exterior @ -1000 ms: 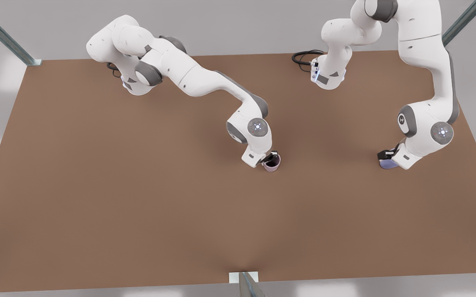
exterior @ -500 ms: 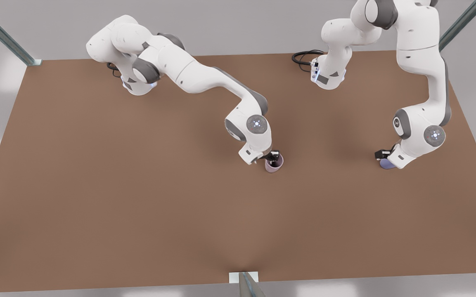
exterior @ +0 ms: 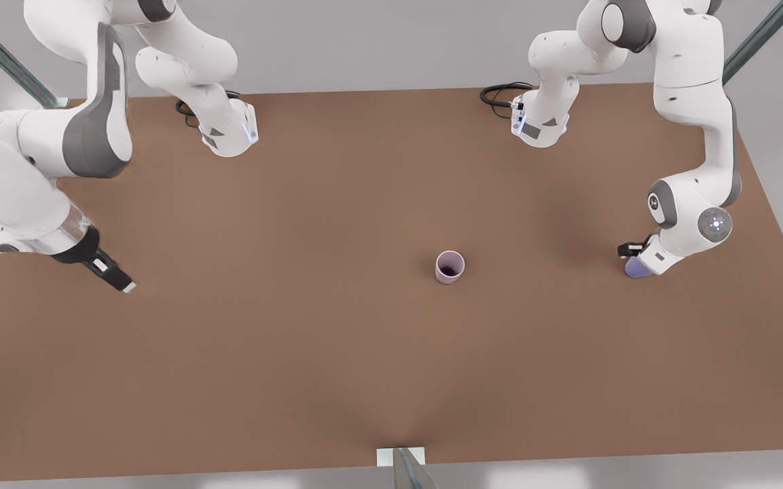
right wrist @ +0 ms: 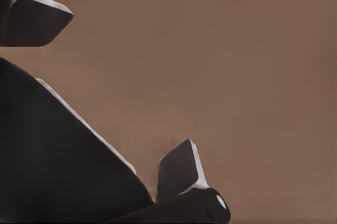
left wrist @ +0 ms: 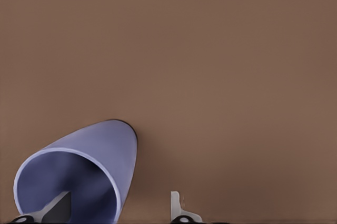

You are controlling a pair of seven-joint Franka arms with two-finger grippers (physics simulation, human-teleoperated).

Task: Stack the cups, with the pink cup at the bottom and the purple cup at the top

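Note:
The pink cup [exterior: 449, 266] stands upright and alone on the brown table [exterior: 296, 353], a little right of centre in the front view. The purple cup [exterior: 636, 270] is at the front view's right, under my left gripper [exterior: 635, 258]. In the left wrist view the purple cup [left wrist: 84, 171] appears tilted, and my left gripper [left wrist: 118, 205] is open, with one finger inside the cup and the other outside its wall. My right gripper [exterior: 119, 282] hangs open above the table at the front view's far left, far from both cups; its fingers [right wrist: 181, 169] are spread wide over bare table.
Both arm bases stand along the table's far edge, with a black cable [exterior: 500, 94] beside the one on the front view's right. A metal bracket [exterior: 401, 458] sits at the middle of the near edge. Metal posts rise at the far corners.
My right gripper has let go of the pink cup and swung far to the front view's left. The pink cup stays upright. My left arm shifted slightly at the purple cup.

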